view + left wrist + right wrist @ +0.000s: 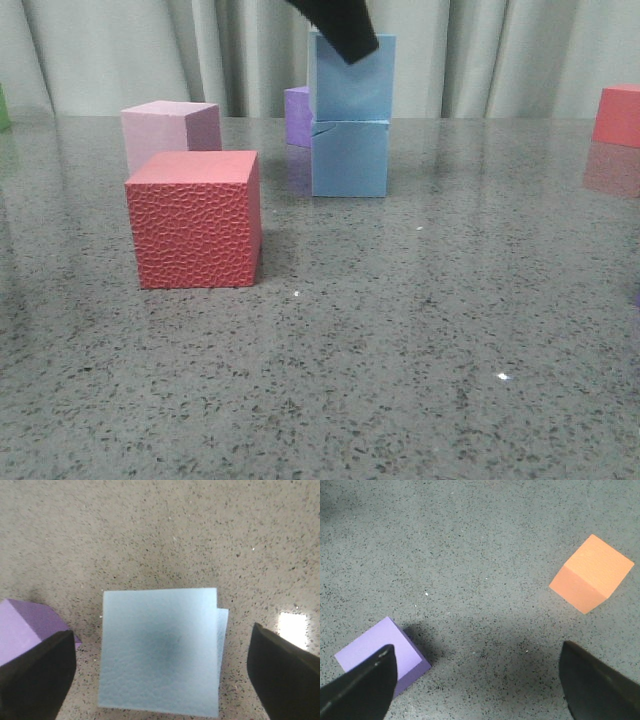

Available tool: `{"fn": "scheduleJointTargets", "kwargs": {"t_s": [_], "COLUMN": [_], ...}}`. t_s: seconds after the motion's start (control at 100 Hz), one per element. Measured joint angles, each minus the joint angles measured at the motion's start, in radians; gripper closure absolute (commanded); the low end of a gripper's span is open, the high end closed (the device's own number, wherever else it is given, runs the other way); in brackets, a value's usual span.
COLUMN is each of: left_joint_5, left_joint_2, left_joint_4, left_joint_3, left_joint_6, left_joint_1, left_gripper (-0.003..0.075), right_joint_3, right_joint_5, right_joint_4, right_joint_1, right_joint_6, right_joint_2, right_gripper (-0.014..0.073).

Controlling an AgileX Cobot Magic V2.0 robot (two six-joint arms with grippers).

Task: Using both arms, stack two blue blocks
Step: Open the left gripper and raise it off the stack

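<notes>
Sky-blue foam shows at the middle back of the grey speckled table (400, 330), where the two blue blocks stand as a stack: the upper blue block (352, 78) rests on the lower blue block (350, 158), which carries a small crack at its top left edge. A black part of an arm (338, 25) comes down from the top edge of the front view and covers the upper block's top near corner; most of that arm is cut off by the frame, so which arm it is cannot be read from that view alone.

From the left wrist view, the left gripper (165, 680) hovers over the stack with its fingers (37, 672) spread wide, clear of the block's sides, so it is released and holds nothing. The upper block fills the space between them, and only a thin sliver of the lower one peeks out along one side.

A purple cube (297, 115) sits just behind the stack, largely hidden by it. A pale pink cube (170, 128) stands behind a textured red cube (195, 220) on the left, and another red cube (618, 115) is cut off at the right edge.

Over bare table, the right gripper (475, 685) hangs with its jaws apart and nothing between them, a purple cube (382, 655) beside one finger and an orange cube (591, 573) well apart.
</notes>
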Motion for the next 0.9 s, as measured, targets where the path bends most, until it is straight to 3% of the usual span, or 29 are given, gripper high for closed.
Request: {"fn": "scheduleJointTargets", "kwargs": {"t_s": [0.48, 0.9], "left_joint_5": [0.007, 0.010], "left_joint_2": [-0.150, -0.234], "left_joint_4": [0.036, 0.045], "left_joint_3": [-0.002, -0.002], "left_joint_6": [-0.176, -0.452], "left_joint_1": [0.054, 0.265], "left_gripper": [0.0057, 0.0057], "right_joint_3": [0.000, 0.000], "right_joint_5": [0.000, 0.000], "right_joint_4": [0.000, 0.000], "right_joint_1": [0.000, 0.000], "right_joint_6": [0.000, 0.000], "right_joint_2": [0.000, 0.000], "right_gripper": [-0.0053, -0.0053]}}
